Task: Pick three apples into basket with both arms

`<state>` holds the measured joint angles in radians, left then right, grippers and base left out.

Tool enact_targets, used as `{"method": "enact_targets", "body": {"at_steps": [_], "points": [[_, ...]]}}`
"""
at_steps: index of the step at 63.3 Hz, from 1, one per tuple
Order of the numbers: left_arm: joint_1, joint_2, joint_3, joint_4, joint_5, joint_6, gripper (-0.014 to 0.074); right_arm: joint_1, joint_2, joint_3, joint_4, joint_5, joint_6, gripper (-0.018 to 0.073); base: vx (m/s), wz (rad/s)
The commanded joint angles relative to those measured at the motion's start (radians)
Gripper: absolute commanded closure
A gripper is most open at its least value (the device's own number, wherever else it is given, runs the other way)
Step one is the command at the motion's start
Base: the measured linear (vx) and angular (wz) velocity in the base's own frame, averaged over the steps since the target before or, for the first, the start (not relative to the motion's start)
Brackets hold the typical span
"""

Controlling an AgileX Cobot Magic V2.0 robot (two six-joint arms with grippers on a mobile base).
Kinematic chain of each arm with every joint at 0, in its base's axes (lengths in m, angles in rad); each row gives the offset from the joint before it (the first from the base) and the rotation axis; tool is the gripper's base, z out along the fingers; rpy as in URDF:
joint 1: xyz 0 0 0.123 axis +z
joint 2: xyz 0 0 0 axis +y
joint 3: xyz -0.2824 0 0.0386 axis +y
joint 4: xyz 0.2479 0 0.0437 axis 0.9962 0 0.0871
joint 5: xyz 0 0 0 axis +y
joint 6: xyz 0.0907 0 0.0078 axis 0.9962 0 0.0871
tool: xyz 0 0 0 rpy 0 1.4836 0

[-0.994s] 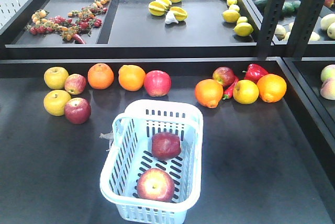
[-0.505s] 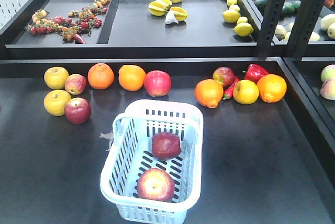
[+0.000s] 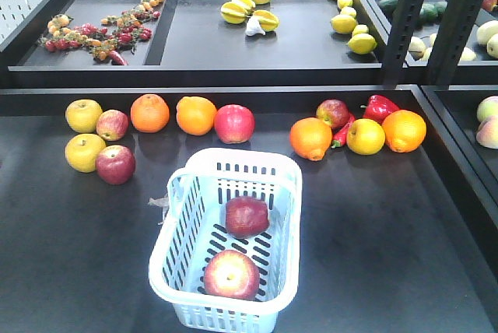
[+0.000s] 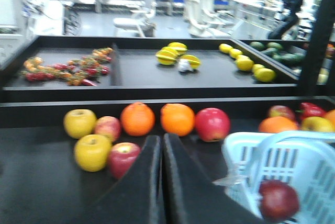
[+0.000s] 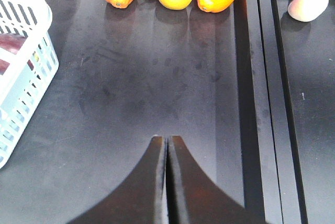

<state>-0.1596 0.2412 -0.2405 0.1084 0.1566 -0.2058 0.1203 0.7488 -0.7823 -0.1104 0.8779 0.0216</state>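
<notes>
The pale blue basket (image 3: 289, 216) stands at the front middle of the dark table and holds two apples: a dark red one (image 3: 247, 216) and a red-yellow one (image 3: 231, 275). More red apples lie loose behind it: one at the left (image 3: 115, 164), a pinkish one (image 3: 112, 124), one in the middle (image 3: 234, 124) and one at the right (image 3: 332, 113). My left gripper (image 4: 161, 137) is shut and empty, with the left red apple (image 4: 123, 158) just to its left. Over bare table right of the basket (image 5: 21, 72), my right gripper (image 5: 167, 138) is shut and empty. Neither arm shows in the front view.
Three yellow apples (image 3: 83, 115) and oranges (image 3: 149, 113) (image 3: 310, 138) (image 3: 403, 131) lie among the apples, with a red pepper (image 3: 379, 106) at the right. A raised shelf (image 3: 233, 76) behind carries small fruit. Black posts (image 3: 405, 22) and a side ledge (image 5: 261, 77) stand at the right.
</notes>
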Motion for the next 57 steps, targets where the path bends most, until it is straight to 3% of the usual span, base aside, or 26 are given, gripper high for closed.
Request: {"method": "enact_targets", "body": {"at_steps": [1,27,57], "points": [[0.041,-0.047,0.040,-0.081,-0.130,0.098,0.0603,-0.008,-0.004,-0.025,-0.014,-0.051,-0.005,0.0568,0.00,0.00],[0.149,-0.271,0.258,-0.093,-0.176,0.115,0.0603,-0.008,-0.004,-0.025,-0.014,-0.051,-0.005,0.0568,0.00,0.00],[0.151,-0.269,0.288,-0.093,-0.226,0.090,0.0603,-0.008,-0.004,-0.025,-0.014,-0.047,-0.005,0.0568,0.00,0.00]]}}
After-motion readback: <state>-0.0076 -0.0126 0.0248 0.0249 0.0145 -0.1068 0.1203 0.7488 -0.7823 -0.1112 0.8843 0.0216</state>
